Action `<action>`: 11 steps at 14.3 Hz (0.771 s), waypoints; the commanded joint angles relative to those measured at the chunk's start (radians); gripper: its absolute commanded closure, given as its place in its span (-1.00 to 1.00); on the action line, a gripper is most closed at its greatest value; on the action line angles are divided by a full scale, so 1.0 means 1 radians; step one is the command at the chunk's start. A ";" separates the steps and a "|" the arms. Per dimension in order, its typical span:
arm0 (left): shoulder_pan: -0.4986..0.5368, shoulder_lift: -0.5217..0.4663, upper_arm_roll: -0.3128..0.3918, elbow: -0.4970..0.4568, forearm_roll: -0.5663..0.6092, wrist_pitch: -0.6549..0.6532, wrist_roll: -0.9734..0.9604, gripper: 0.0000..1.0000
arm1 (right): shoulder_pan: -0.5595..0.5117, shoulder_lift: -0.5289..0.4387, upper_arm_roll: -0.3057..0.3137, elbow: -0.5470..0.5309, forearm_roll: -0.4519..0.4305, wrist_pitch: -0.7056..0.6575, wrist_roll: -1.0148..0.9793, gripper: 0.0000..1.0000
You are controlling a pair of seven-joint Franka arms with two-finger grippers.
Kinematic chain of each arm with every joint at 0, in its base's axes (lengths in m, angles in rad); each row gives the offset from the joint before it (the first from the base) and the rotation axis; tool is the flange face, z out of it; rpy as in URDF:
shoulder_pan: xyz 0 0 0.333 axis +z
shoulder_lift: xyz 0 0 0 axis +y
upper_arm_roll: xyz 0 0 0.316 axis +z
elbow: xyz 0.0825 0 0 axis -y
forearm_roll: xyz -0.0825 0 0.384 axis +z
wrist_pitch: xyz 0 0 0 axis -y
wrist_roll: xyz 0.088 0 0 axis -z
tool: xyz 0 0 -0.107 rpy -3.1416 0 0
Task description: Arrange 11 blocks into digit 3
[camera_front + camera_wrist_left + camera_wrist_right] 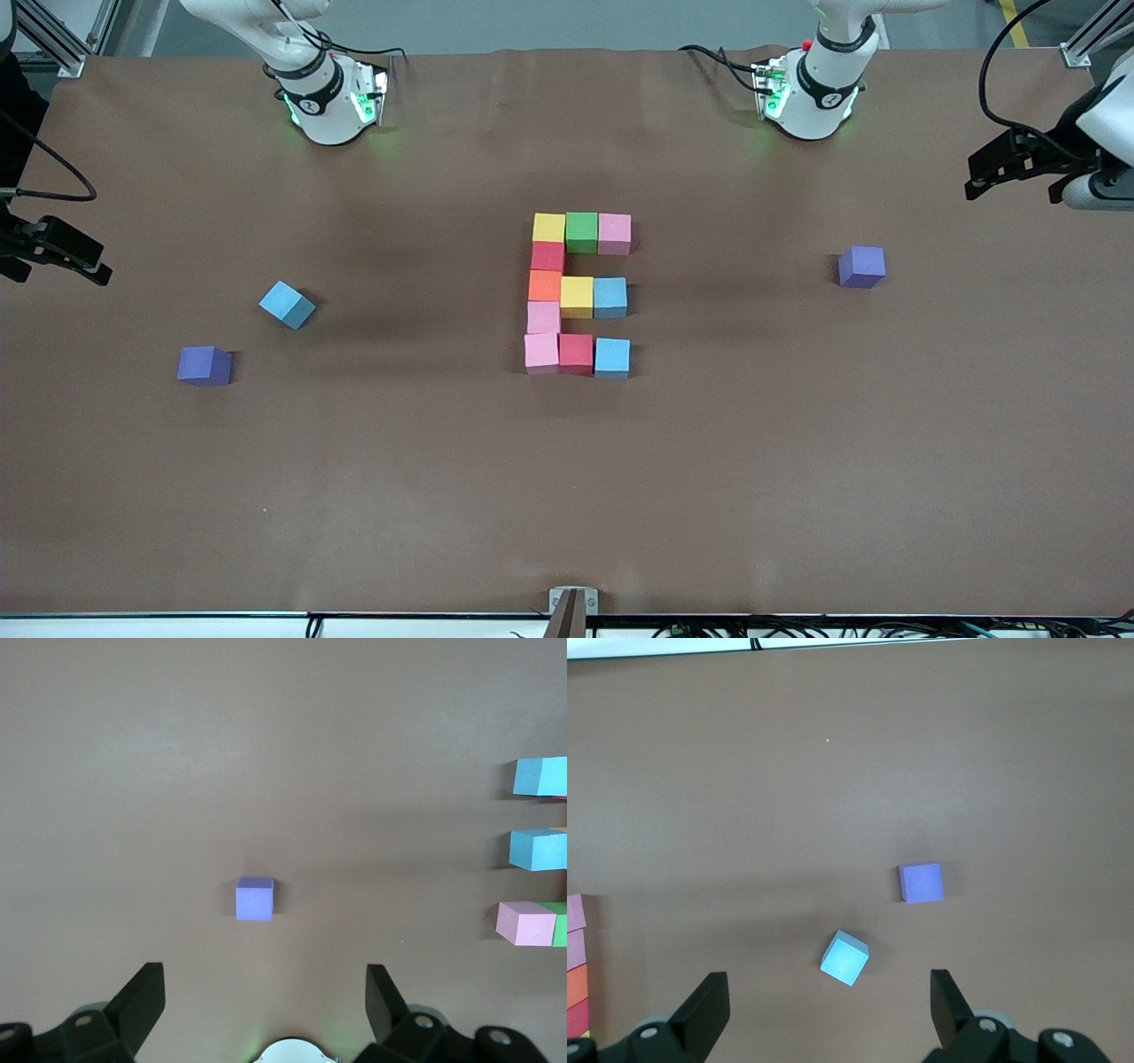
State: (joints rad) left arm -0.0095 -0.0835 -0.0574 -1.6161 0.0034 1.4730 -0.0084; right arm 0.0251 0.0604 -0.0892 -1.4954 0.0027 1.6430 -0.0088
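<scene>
Left tool (266,1010) hung wide open and empty over a purple cube (255,898); right tool (828,1010) likewise (left arm moving, right arm just waiting) over a loose light blue cube (845,958). The digit 3 (576,294) sat mid-worktop (567,496), all touching.

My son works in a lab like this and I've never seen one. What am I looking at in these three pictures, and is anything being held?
Two robot arms stand at a brown table. One picture looks down from a high camera facing them; the other two come from cameras on each arm's wrist. Each arm ends in a two-finger tool. The left tool hangs open at the left arm's end of the table, over a purple cube. The right tool hangs open at the right arm's end, over a loose light blue cube and a second purple cube. Mid-table, touching coloured cubes form a figure like an E. Nothing is held.
</scene>
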 commanded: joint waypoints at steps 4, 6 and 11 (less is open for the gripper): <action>0.005 -0.055 -0.022 -0.054 0.004 0.027 -0.038 -1.00 | 0.002 -0.027 -0.001 -0.025 -0.009 0.009 -0.003 -1.00; 0.005 -0.053 -0.021 -0.047 0.004 0.026 -0.041 -1.00 | 0.004 -0.027 -0.001 -0.025 -0.009 0.011 -0.003 -1.00; 0.005 -0.041 -0.021 -0.002 0.004 0.000 -0.045 -1.00 | 0.004 -0.025 -0.001 -0.025 -0.009 0.012 -0.003 -1.00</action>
